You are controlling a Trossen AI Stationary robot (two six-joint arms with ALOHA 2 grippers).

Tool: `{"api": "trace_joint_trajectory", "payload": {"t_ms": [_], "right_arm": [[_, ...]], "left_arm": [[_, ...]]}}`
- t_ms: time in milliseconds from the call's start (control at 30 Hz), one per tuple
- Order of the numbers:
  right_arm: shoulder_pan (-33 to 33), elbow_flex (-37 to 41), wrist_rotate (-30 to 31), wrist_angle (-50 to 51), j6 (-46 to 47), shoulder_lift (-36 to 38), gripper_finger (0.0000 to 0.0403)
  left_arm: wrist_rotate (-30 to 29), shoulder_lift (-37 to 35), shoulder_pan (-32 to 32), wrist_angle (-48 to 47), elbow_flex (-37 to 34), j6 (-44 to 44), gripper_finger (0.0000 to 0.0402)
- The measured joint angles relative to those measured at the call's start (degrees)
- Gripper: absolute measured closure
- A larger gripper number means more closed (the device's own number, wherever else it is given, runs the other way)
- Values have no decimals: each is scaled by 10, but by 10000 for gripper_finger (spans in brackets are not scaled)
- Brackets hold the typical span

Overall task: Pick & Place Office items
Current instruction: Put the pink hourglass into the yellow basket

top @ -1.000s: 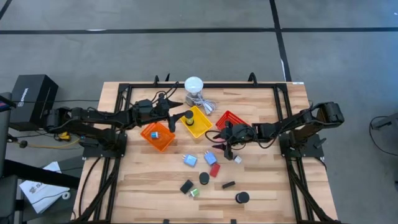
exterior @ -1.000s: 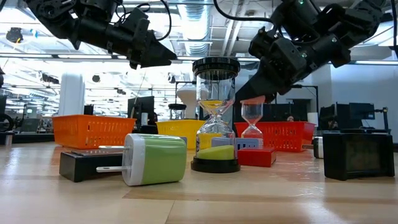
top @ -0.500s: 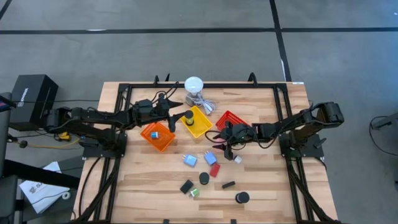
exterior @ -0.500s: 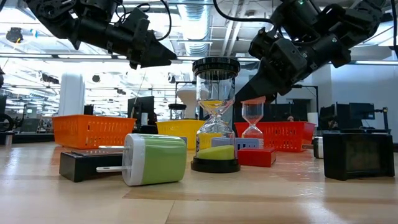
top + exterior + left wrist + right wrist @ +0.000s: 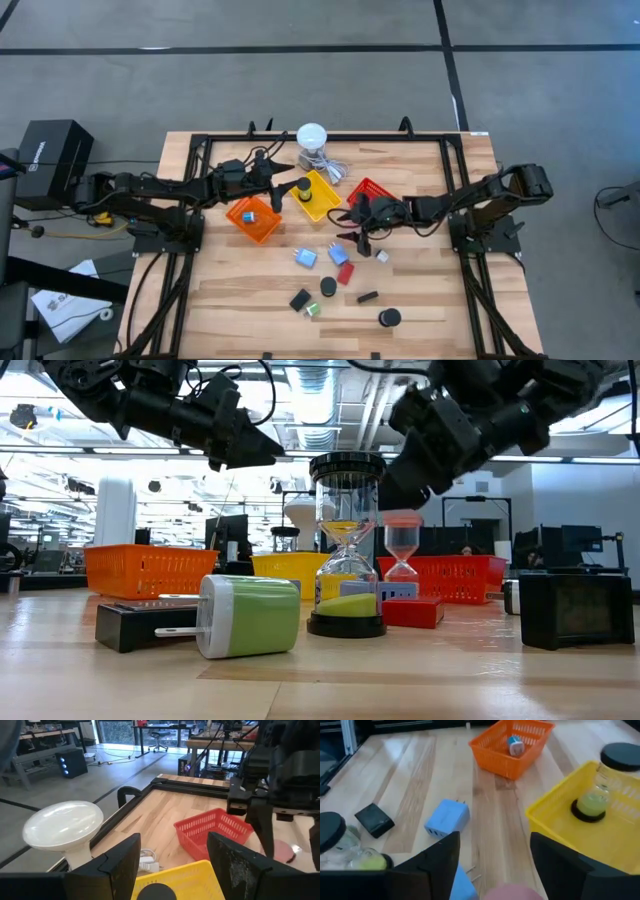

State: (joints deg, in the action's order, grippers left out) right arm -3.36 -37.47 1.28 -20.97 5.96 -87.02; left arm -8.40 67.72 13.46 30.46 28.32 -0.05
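My right gripper hangs over the table's middle, in front of the red basket, open above a pink hourglass. My left gripper hovers open between the orange basket and the yellow basket; nothing sits between its fingers. A black-capped hourglass stands in the yellow basket. Two light-blue blocks, a red block, a black disc, a black block, a green piece, a black bar and another hourglass rest on the wood. My right gripper does not hold the pink hourglass; its top cap sits below the two fingers. The fingers come at it from above, slanting from the table's right. The hourglass stays upright below them. A blue block hides its base.
A white round-topped device with a grey cable stands at the far edge behind the yellow basket. The orange basket holds a small blue-and-white piece. A black frame borders the table. A small silver bit lies right of the gripper.
My right gripper has moved a little toward the table's left and far edge and has risen slightly. The pink hourglass has stayed behind, still upright. My left arm has kept still.
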Motion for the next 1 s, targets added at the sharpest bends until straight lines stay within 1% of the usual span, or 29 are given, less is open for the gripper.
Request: {"api": "trace_joint_trajectory", "payload": {"t_ms": [133,233,333,433,500,600,700,767,833,1000], "right_arm": [[0,-42,0,79,-6,2,167],[-1,-78,-3,159,-5,5,171],[-5,-113,-18,241,-11,20,177],[-15,-132,-19,318,-18,60,183],[-24,-133,0,356,-21,97,185],[-43,-110,46,403,-8,171,189],[-66,-63,87,395,1,248,191],[-76,-33,98,370,-4,290,191],[-76,-2,107,371,-12,332,191],[-62,70,126,352,-14,412,191]], "left_arm": [[58,0,-3,0,0,-1,179],[80,2,-17,13,0,-2,179],[95,20,-41,55,1,-2,179],[104,54,-70,112,4,-2,179],[104,83,-86,125,16,-2,179],[104,147,-104,126,60,-2,179],[104,220,-115,128,118,1,175],[105,261,-119,122,152,13,169],[118,299,-121,125,186,22,160],[128,366,-127,120,245,28,130]]}}
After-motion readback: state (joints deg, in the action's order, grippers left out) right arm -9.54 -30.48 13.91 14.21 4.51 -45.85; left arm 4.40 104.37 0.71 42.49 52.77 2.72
